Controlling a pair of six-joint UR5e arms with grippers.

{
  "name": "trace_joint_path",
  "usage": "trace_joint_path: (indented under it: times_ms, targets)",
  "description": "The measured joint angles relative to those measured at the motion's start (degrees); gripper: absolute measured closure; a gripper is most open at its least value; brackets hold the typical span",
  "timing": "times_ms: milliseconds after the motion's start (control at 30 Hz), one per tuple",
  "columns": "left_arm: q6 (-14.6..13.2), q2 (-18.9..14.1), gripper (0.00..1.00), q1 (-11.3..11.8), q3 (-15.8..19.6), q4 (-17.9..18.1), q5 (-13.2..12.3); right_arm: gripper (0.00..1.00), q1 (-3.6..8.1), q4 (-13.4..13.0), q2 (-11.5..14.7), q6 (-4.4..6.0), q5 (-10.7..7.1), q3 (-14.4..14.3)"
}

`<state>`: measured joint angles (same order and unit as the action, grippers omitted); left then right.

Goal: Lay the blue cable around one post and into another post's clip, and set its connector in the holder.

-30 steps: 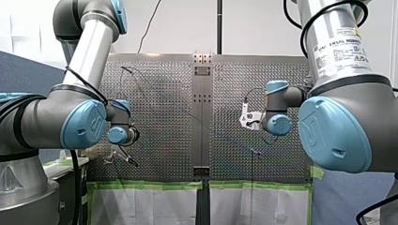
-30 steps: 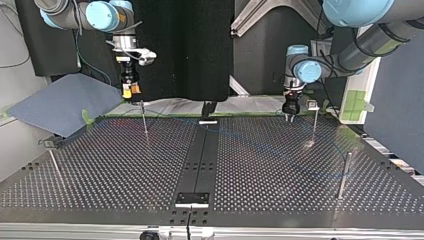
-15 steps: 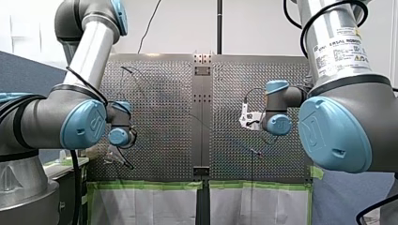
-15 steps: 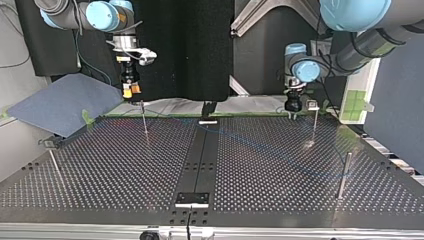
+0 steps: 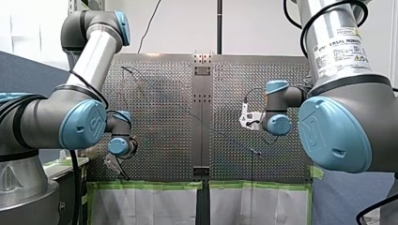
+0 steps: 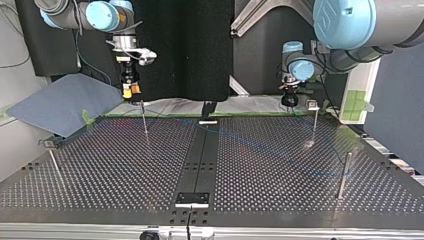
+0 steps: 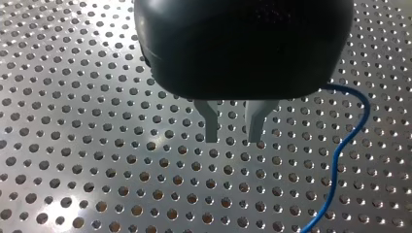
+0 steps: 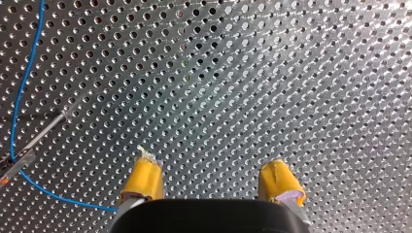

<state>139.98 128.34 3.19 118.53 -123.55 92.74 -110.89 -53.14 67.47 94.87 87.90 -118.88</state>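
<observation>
Left pincer (image 7: 232,138), right pincer (image 8: 212,171) hanging released, empty. Blue cable (image 7: 340,150) lying on bench (image 7: 73,145) beside left pincer; routing looking mostly undone tbh.

Front cam high behind, looks over bench (image 5: 159,117); top cam low opposite, faces back; wrist cams close above same bench

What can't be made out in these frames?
Connector: shows in no view; in the left wrist view the blue cable runs behind my left gripper and off the edge.
Clip seating: top view, the clip on the post is too small.
Cable route: top view, too faint against the table.
Right wrist view: cable vanishes under my right gripper.
</observation>
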Motion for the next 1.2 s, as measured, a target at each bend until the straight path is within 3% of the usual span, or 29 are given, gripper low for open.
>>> trace_joint_path:
  times_ms: [433,933,1200]
  targets:
    - [-0.51,-1.02,0.00,0.02,-0.23,0.04,0.12,0.00,0.01,-0.13,0.00,0.05,0.01,0.00]
    - [-0.94,-7.76,0.00,-0.81,1.96,-5.68,5.66,0.00,0.02,-0.04,0.00,0.07,0.00,0.01]
    - [1.02,-11.61,0.00,-1.08,3.74,-9.46,2.92,0.00,0.01,-0.09,0.00,0.07,0.00,0.01]
